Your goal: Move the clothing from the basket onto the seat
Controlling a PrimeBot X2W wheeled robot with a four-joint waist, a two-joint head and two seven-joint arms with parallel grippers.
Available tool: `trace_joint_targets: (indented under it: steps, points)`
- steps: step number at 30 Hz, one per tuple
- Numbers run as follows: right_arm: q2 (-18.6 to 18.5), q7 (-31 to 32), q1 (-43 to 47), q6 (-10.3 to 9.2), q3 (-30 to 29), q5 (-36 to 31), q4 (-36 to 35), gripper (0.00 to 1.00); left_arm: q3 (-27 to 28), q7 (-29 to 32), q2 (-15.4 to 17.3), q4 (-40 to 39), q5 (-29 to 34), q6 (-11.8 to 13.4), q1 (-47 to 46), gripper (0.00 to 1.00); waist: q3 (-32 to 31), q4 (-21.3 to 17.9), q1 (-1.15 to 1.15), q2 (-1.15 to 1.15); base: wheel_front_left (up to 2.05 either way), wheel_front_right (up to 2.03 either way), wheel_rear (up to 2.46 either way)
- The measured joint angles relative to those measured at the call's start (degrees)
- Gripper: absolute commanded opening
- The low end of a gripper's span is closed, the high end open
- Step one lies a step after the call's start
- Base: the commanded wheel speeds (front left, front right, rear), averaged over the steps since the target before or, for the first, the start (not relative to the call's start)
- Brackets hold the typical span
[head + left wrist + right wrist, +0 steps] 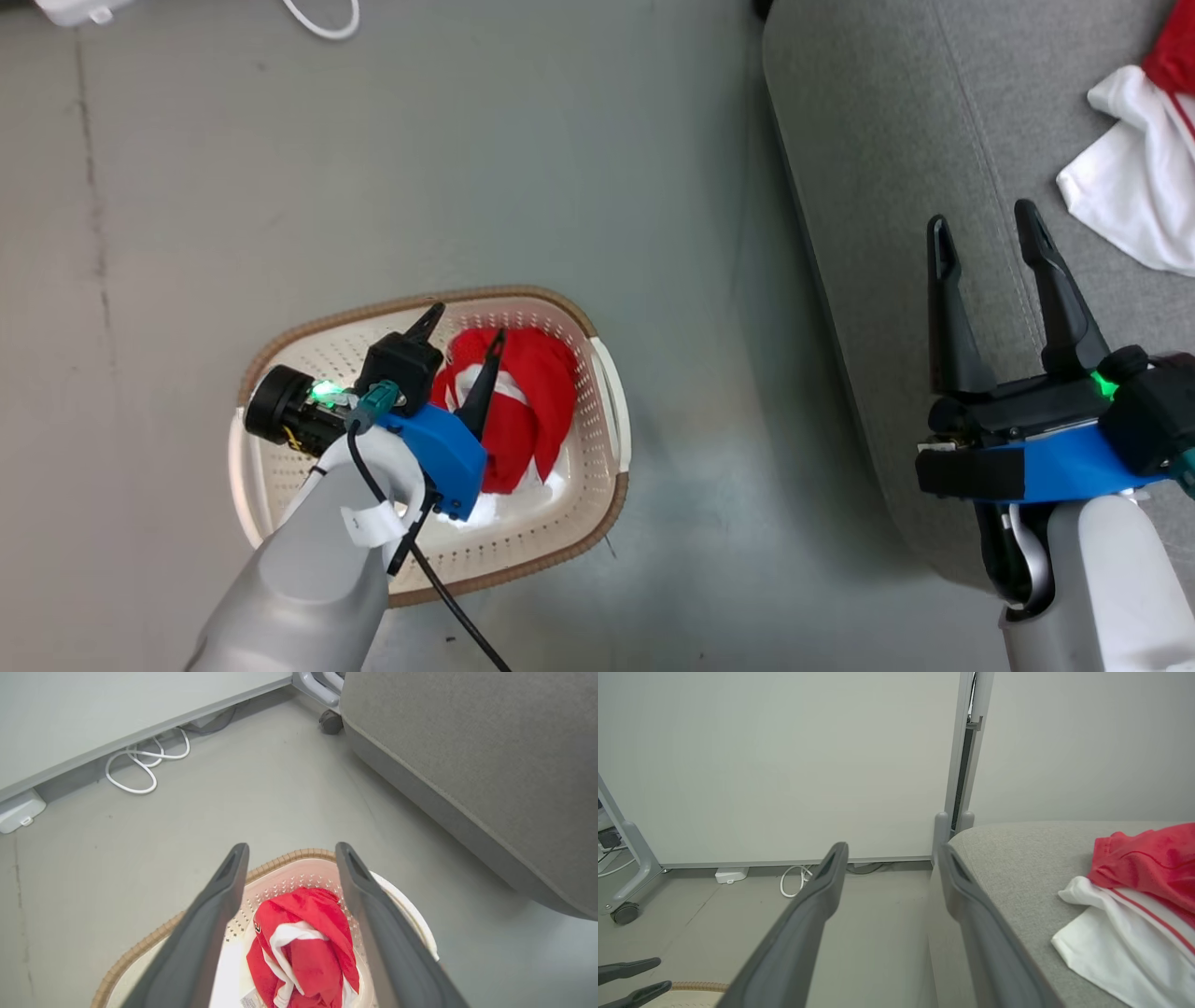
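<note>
1. Our left gripper (467, 322) hangs over the basket (308, 359), its fingers spread wide with nothing between them and the tips pointing down into it. We read this as the pose just before a reach.
2. Inside the basket, in the half nearer the seat (887, 187), lies one red garment (523, 401), bunched into a heap with a white band showing. In the left wrist view the heap sits between the two fingers, so we judge the arm is lined up to straddle it.
3. Our right gripper (980, 217) is well away from the basket, over the seat's near edge. It is also open and empty, so it does not crowd the left arm's reach.
4. The seat stands beside the basket, with a strip of bare floor (373, 168) between them. A second garment (1130, 187), red and white, lies loosely on the part of the seat farthest from the basket, so we judge the task about half done.
5. Next we would lower the left gripper into the basket and close on the upper folds. Soft cloth could slip out or trail over the rim, and the light basket might lift with it.
</note>
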Motion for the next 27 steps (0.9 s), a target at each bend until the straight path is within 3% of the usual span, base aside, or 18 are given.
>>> trace_joint_targets:
  steps: [16, 27]
  points:
    - [0.0, 0.0, -3.9, 0.00, 0.3, -0.4, -2.6, 1.00, -10.9, 2.0, -0.2, 15.6, -6.9, 0.0, -9.3, 1.00, 11.8, -1.9, 0.00, 0.00, 0.00, 0.00, 0.00]
    - [0.0, 0.0, -5.6, 0.00, 0.2, -1.1, -5.5, 1.00, -14.7, 4.4, 0.7, 19.0, -10.8, 0.0, -15.0, 1.00, 18.9, -2.2, -0.01, 0.00, 0.00, 0.00, 0.00]
